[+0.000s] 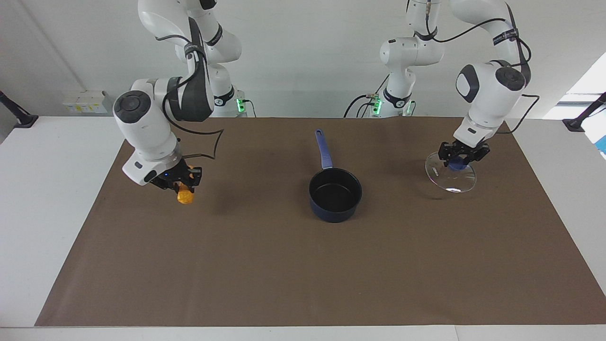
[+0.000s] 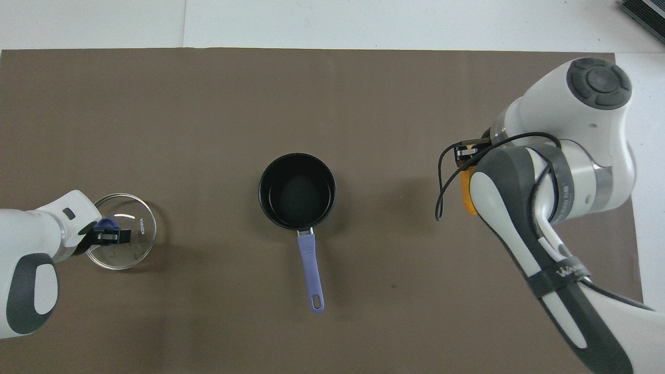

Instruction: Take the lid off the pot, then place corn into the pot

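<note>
The dark blue pot [image 1: 335, 192] stands uncovered in the middle of the brown mat, its long handle [image 1: 324, 150] pointing toward the robots; it also shows in the overhead view [image 2: 297, 191]. My left gripper [image 1: 458, 160] is shut on the blue knob of the glass lid [image 1: 452, 180] and holds it tilted, low over the mat at the left arm's end; the overhead view shows this gripper [image 2: 107, 235] and the lid [image 2: 130, 244] too. My right gripper [image 1: 183, 183] is shut on the yellow-orange corn [image 1: 185, 196], well above the mat at the right arm's end. In the overhead view my right gripper [image 2: 466, 156] and the corn [image 2: 466, 196] are partly hidden by the arm.
The brown mat [image 1: 303, 274] covers most of the white table [image 1: 42, 199]. A loose black cable [image 1: 215, 142] hangs from the right arm beside the corn. A dark object [image 2: 644, 15] lies off the mat at the table's corner farthest from the robots.
</note>
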{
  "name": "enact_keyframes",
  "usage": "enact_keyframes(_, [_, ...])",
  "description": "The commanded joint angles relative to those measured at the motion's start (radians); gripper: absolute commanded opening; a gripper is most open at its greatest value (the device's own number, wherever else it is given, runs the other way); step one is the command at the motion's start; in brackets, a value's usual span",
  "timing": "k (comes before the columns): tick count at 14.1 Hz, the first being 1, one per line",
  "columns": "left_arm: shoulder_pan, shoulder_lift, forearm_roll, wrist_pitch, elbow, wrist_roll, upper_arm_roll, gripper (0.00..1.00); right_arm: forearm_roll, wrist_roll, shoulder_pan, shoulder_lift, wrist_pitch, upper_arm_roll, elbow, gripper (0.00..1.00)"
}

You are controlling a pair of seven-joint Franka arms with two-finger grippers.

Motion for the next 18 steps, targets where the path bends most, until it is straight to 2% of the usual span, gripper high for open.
enact_keyframes(1, [0.027, -0.015, 0.018, 0.044, -0.028, 0.031, -0.009, 0.13, 0.064, 0.13, 0.075, 0.039, -0.005, -0.002, 0.09, 0.0])
enact_keyframes(2, [0.039, -0.001, 0.016, 0.032, -0.018, 0.063, -0.009, 0.99, 0.074, 0.19, 0.098, 0.059, -0.004, -0.001, 0.133, 0.0])
enact_keyframes(5, [0.067, 0.005, 0.016, -0.013, 0.044, 0.114, -0.009, 1.0, 0.106, 0.273, 0.138, 0.111, 0.035, 0.011, 0.235, 0.0])
enact_keyframes(8, [0.055, 0.017, 0.014, -0.204, 0.199, 0.096, -0.012, 1.0, 0.12, 0.333, 0.159, 0.16, 0.064, 0.037, 0.319, 0.0])
enact_keyframes(11, [0.012, 0.039, 0.008, -0.304, 0.322, 0.012, -0.017, 1.0, 0.113, 0.434, 0.213, 0.252, 0.094, 0.051, 0.422, 0.0])
enact_keyframes(15, [-0.086, 0.056, 0.001, -0.476, 0.494, -0.106, -0.018, 1.0, 0.102, 0.453, 0.279, 0.285, 0.121, 0.051, 0.405, 0.0])
enact_keyframes(18, [-0.119, 0.068, -0.035, -0.585, 0.612, -0.1, -0.02, 1.0, 0.102, 0.451, 0.309, 0.338, 0.128, 0.053, 0.404, 0.01])
